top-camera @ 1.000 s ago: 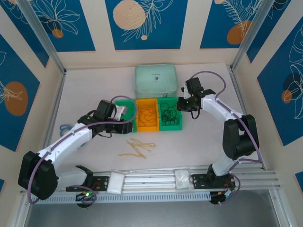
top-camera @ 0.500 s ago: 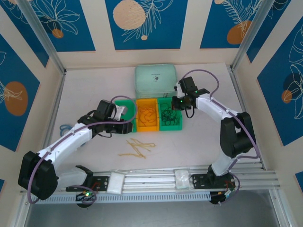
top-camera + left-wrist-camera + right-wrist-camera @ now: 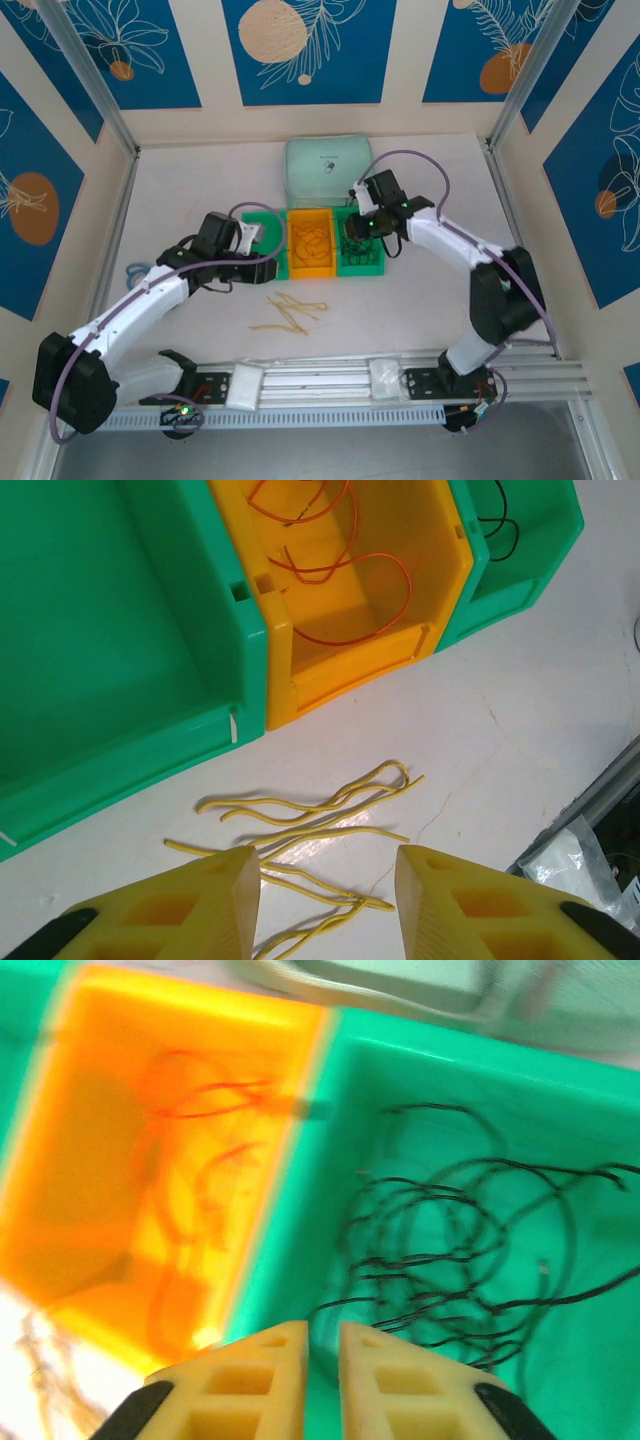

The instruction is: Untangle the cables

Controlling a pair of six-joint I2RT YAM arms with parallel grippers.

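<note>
While the left gripper (image 3: 268,262) hangs beside the left green bin (image 3: 250,222) in the top view, the right gripper (image 3: 353,232) sits over the right green bin (image 3: 372,266). The left wrist view shows its jaws partly open above the yellow cables (image 3: 310,820), which lie loose on the table (image 3: 520,710). The right wrist view shows fingers nearly closed just above the black cables (image 3: 460,1250).

Bright and even from overhead, with soft shadows; crisp in top and left wrist views, motion-blurred in right wrist view; faint glare on table (image 3: 480,740)
</note>
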